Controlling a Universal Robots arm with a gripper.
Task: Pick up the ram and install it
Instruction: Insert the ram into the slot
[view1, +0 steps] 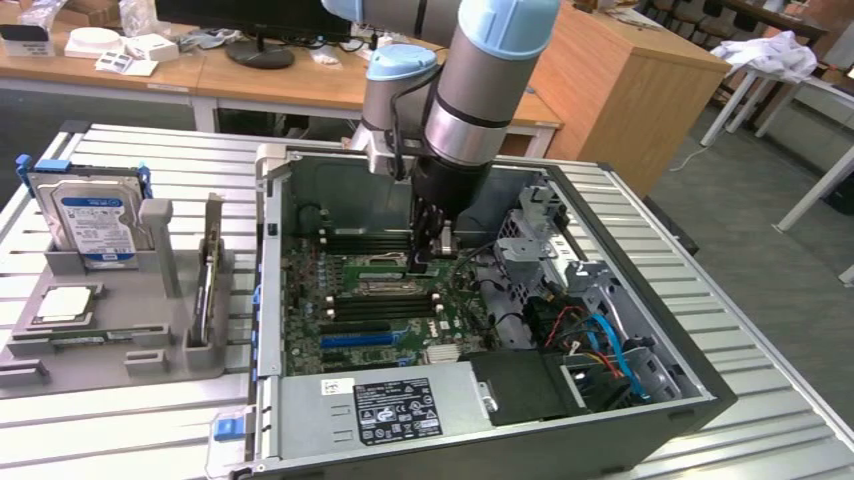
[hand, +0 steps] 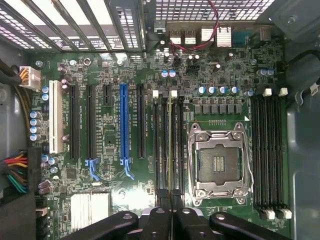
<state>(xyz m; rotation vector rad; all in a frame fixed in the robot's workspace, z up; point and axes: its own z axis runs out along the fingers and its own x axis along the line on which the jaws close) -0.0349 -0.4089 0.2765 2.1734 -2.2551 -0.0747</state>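
Since the ram (hand: 170, 150) shows edge-on as a thin pale strip running out from between the jaws, pickup looks done & the step in hand is the install. Jaws are pinched together on the stick's near end, w/ only its thickness between them.

Ram lies along the memory slots (hand: 159, 150) just beside the CPU socket (hand: 218, 161), between that socket and the blue expansion slot (hand: 123, 125), parallel to the slot lines. Can't tell whether its lower edge touches a slot or hangs just above one. A 2nd bank of slots (hand: 267, 150) sits on the socket's opposite side, no sticks in it.

In the exterior view the arm reaches down into the open PC case (view1: 694, 400), jaws over the mobo (view1: 334, 345) near the socket.

Judgement: seating calls for the stick kept upright & square to its slot, notch matched, end latches (hand: 174, 93) open, then a straight even push. Any tilt risks a jam.

Hard drive (view1: 96, 215) stands outside the case, well apart from the socket, on the desk (view1: 147, 440).
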